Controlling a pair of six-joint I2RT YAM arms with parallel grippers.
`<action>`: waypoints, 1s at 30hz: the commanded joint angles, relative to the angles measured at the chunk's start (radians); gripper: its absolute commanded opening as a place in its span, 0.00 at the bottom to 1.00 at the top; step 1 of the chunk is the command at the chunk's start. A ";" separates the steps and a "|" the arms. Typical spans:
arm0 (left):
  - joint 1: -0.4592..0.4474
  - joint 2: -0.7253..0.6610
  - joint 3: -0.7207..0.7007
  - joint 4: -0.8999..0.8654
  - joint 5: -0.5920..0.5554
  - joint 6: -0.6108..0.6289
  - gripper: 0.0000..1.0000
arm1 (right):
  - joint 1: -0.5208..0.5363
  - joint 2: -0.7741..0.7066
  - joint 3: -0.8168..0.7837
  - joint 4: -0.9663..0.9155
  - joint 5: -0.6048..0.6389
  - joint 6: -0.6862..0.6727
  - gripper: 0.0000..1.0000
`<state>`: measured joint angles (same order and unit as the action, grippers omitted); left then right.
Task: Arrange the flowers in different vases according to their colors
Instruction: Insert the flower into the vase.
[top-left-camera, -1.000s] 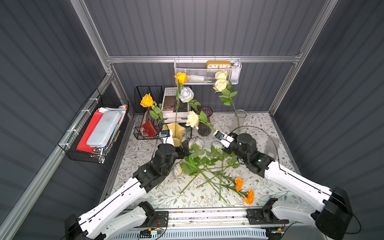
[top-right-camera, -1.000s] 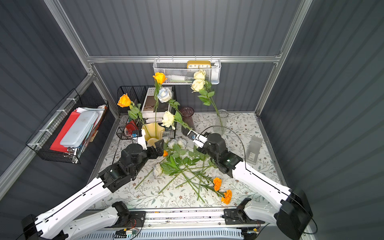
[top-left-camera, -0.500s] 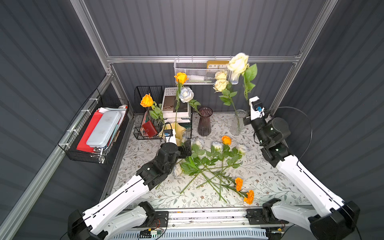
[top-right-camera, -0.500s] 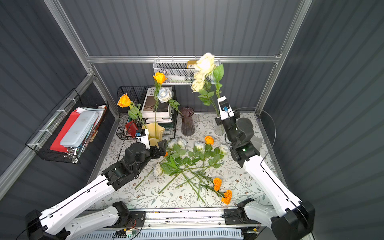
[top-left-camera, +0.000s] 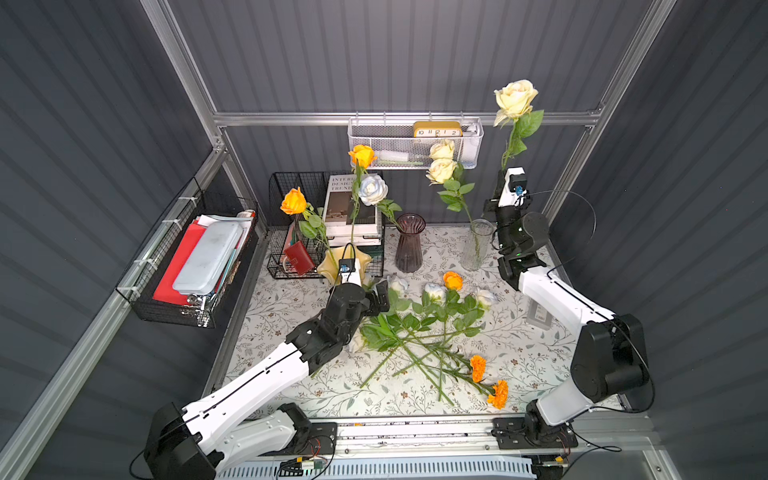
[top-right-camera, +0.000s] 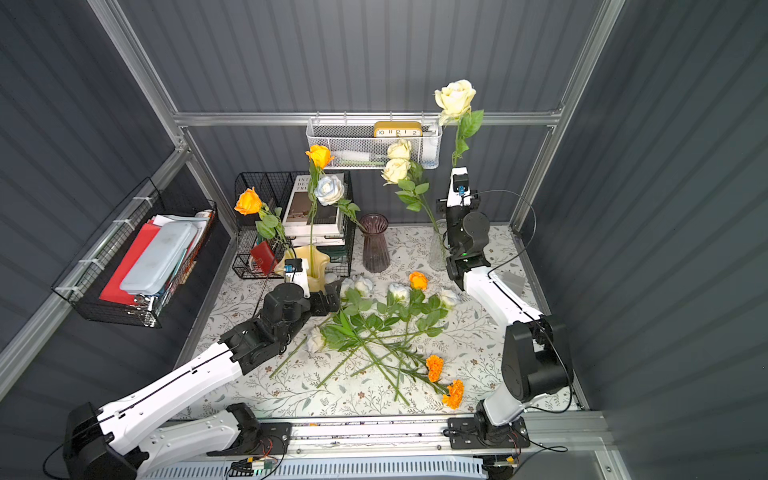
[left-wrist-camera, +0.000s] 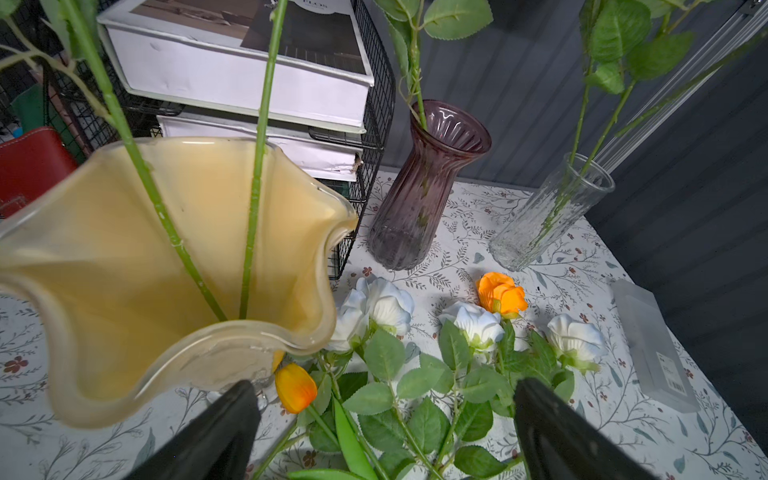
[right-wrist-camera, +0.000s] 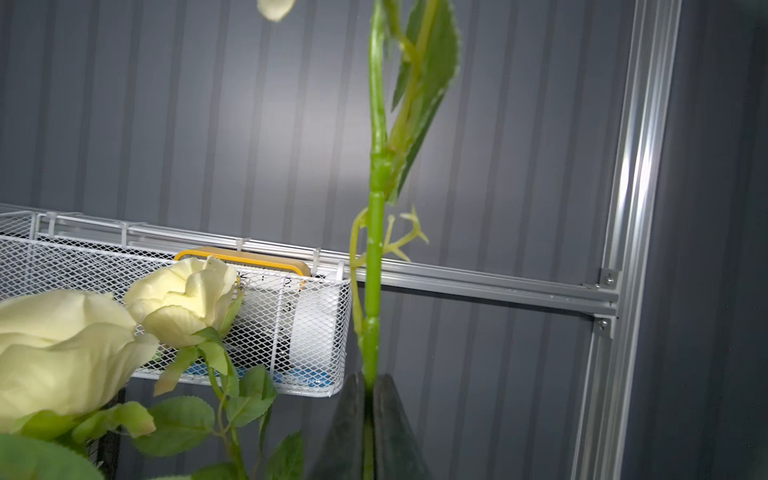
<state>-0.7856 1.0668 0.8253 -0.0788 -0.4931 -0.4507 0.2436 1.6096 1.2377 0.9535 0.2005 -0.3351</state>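
Grey ribbed walls close in the floral counter (top-left-camera: 519, 357). Loose flowers (top-left-camera: 419, 328) lie heaped below the left gripper (left-wrist-camera: 384, 386), jaws wide, beside the cream vase (left-wrist-camera: 104, 270) and wire rack (top-left-camera: 291, 195). The right gripper (right-wrist-camera: 370, 386) pinches a cream rose (top-left-camera: 515, 97) upright, above and beside the clear vase (top-left-camera: 473, 245), whose two roses (top-left-camera: 441, 162) lean left, clear of its stem. Half a second earlier that rose stood lower, nearer the mesh basket (top-left-camera: 415, 145).
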 joint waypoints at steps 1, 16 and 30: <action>0.005 0.017 -0.005 0.036 0.018 0.030 0.99 | 0.029 0.002 0.055 0.078 0.020 -0.057 0.00; 0.011 0.026 -0.015 0.064 0.049 0.038 0.99 | 0.056 0.041 -0.010 0.106 0.101 -0.152 0.00; 0.012 0.027 -0.021 0.062 0.046 0.034 0.99 | 0.052 0.076 -0.114 0.182 0.153 -0.127 0.00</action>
<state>-0.7792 1.0931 0.8211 -0.0376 -0.4526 -0.4320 0.2966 1.6737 1.1458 1.0763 0.3344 -0.4713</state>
